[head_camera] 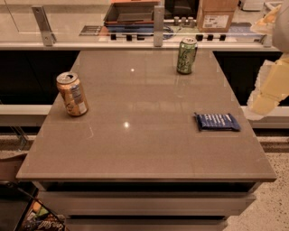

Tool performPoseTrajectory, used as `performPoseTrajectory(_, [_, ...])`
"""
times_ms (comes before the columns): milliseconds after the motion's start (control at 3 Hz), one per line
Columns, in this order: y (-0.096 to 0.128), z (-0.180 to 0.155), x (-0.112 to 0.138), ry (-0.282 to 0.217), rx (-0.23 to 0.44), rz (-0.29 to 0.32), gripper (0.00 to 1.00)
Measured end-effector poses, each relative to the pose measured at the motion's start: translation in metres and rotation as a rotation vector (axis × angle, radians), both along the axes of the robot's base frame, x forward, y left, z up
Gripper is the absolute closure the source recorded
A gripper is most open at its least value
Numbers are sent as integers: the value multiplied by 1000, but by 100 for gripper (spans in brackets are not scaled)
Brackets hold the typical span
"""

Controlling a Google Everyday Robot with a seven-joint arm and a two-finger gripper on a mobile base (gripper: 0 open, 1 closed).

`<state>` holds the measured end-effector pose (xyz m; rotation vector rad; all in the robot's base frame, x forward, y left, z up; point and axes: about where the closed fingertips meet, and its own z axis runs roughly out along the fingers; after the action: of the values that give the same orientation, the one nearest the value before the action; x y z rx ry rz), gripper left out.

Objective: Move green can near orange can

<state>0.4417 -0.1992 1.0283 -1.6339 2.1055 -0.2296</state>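
Observation:
The green can (186,55) stands upright near the far edge of the brown table (135,149), right of centre. The orange can (72,94), orange-tan with a white label panel, stands upright near the table's left edge. The two cans are far apart. My gripper (265,99) is a pale yellowish shape at the right edge of the view. It hangs beyond the table's right side, to the right of and nearer than the green can, touching neither can. Part of it is cut off by the frame.
A dark blue snack packet (217,121) lies flat on the right side of the table. Behind the table runs a glass-fronted counter (135,27) with a tray (131,12) and a cardboard box (216,14). A bin of snacks (38,219) sits at bottom left.

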Motion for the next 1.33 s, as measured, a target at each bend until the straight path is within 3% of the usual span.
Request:
performPoseTrajectory(333, [-3,-10,32,-13,49,-45,0])
performPoseTrajectory(667, [-8,-27,72,-43,127,-148,0])
performPoseTrajectory(1000, [-12,-34,102,-115,213,-256,0])
performPoseTrajectory(1333, [-15,-31,130,-219,287,-336,0])
